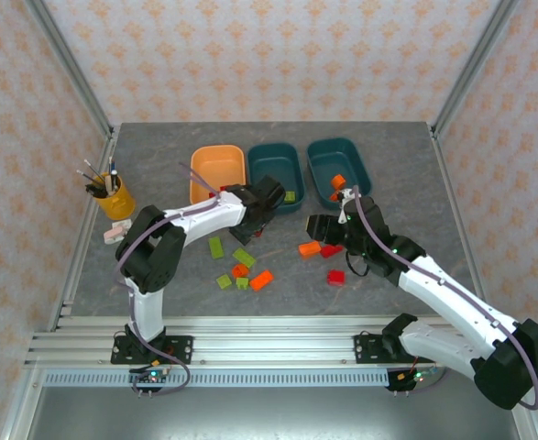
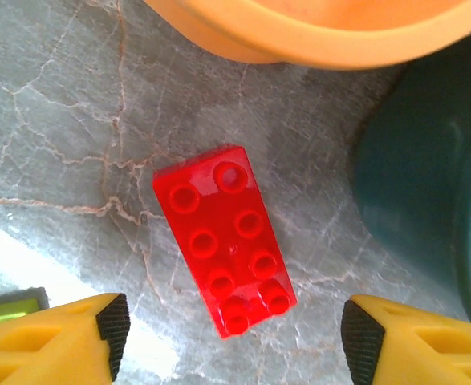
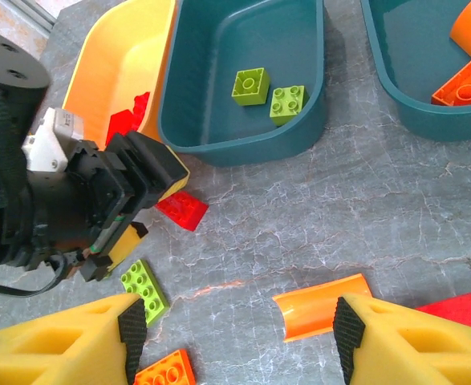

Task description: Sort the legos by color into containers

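Fig.: L gripper (image 2: 235, 329) shown open, jaws straddling red brick (image 2: 225, 241), which lies flat on table (image 2: 58, 120) just beside orange tub (image 2: 299, 32), untouched. R gripper (image 3: 239, 337) also open, near orange arch piece (image 3: 319, 309). Risk: brick is skewed w.r.t. jaws, so on closing it may be twisted or squeezed out before the tub is reached
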